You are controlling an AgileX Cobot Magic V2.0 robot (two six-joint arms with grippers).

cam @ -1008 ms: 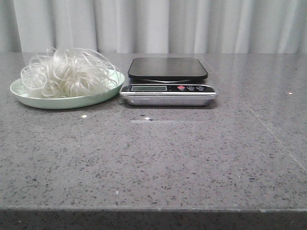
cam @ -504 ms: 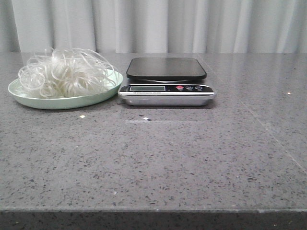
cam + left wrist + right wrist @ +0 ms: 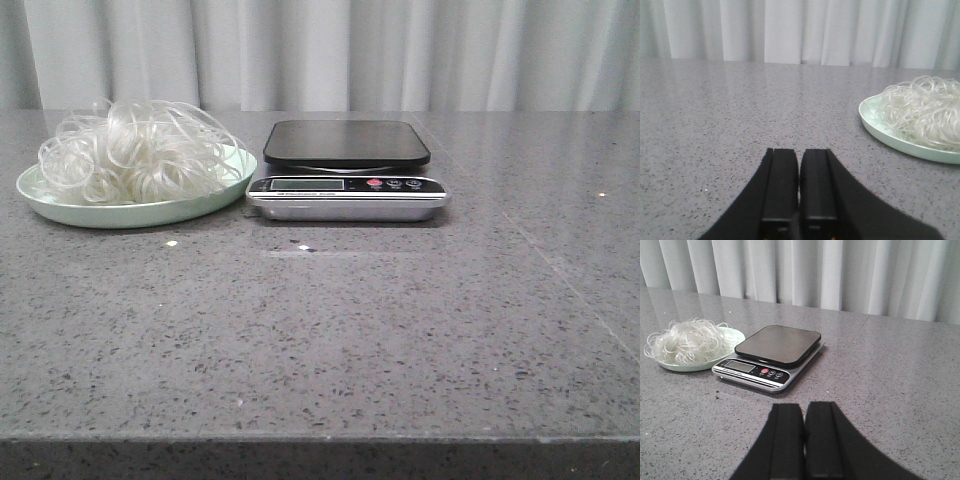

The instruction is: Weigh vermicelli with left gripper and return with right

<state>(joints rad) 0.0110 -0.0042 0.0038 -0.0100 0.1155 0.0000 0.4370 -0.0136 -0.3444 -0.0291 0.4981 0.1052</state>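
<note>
The vermicelli is my target, but I begin with what is nearest to me: the left hand and the right hand both hang low over the bare grey tabletop, each with its fingers pressed together and holding nothing. Farther back stands the scale, its dark platform free. Just beside it, on the left, the noodles lie heaped in the mint-green plate. I think the loose, springy loops are the risk: a pinch may catch only some strands, so part stays behind or trails across the gap and falls beside the platform.
</note>
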